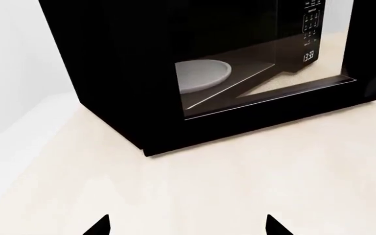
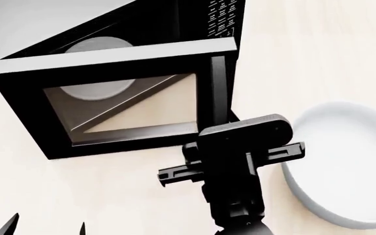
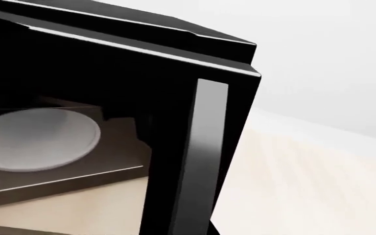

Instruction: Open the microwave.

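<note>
The right pincer (image 2: 230,164) sits just below the microwave (image 2: 109,98) door handle (image 2: 219,88), nearer than the spread left pincer (image 2: 44,230); its own opening I cannot tell.

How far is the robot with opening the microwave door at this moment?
Partly done: the door of the microwave has swung out from the body, its handle side away from the keypad, and the turntable plate shows behind it. In hand: the right hand is near the door's handle strip; whether it touches or grips is unclear. The left hand hangs apart, open. Left: swinging the door wider.
</note>
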Controlling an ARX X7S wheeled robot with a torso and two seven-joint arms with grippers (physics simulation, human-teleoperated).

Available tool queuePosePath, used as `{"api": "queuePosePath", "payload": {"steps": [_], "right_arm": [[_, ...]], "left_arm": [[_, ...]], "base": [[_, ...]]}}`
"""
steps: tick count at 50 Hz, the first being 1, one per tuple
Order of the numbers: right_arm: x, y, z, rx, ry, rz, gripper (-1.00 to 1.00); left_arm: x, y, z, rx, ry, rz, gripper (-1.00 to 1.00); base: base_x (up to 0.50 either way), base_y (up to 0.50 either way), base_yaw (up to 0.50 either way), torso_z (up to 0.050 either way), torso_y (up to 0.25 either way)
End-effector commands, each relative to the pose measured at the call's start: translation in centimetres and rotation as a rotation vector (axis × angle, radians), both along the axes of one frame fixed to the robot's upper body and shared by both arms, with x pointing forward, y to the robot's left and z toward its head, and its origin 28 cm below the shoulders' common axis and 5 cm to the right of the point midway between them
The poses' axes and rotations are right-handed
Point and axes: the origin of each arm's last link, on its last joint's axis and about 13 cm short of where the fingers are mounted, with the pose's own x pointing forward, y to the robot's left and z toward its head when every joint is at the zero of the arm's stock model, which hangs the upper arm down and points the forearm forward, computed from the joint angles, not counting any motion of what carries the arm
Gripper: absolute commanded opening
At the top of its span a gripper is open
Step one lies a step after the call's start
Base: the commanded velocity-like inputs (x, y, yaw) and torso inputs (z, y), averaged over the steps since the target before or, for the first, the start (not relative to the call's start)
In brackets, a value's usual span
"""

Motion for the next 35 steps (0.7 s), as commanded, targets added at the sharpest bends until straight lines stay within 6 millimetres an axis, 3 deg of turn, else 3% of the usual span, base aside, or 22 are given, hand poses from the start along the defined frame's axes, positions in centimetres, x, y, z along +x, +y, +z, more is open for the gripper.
{"api": "queuePosePath", "payload": {"steps": [1, 2, 3, 17, 35], "right_arm": [[-1.2, 2.3, 0.4, 0.097, -0.011, 0.225, -1.0], [-1.2, 2.3, 0.3, 0.096, -0.008, 0.228, -1.0], [-1.2, 2.2, 0.3, 0.094, -0.007, 0.227, 1.0], [-1.2, 1.9, -0.1, 0.095, -0.03, 0.19, 1.0], [-0.4, -0.9, 0.0, 0.127, -0.052, 0.1, 1.0]], "left_arm": [[0.0, 0.0, 0.0, -0.002, 0.0, 0.002, 1.0], [0.0, 0.1, 0.0, -0.002, 0.0, 0.003, 1.0], [0.0, 0.1, 0.0, -0.002, -0.001, 0.004, 1.0], [0.0, 0.1, 0.0, -0.004, -0.001, 0.003, 1.0], [0.0, 0.1, 0.0, -0.002, 0.0, 0.002, 1.0]], "base": [[0.0, 0.0, 0.0, 0.0, 0.0], [0.0, 0.0, 0.0, 0.0, 0.0], [0.0, 0.0, 0.0, 0.0, 0.0], [0.0, 0.0, 0.0, 0.0, 0.001], [0.0, 0.0, 0.0, 0.001, 0.001]]}}
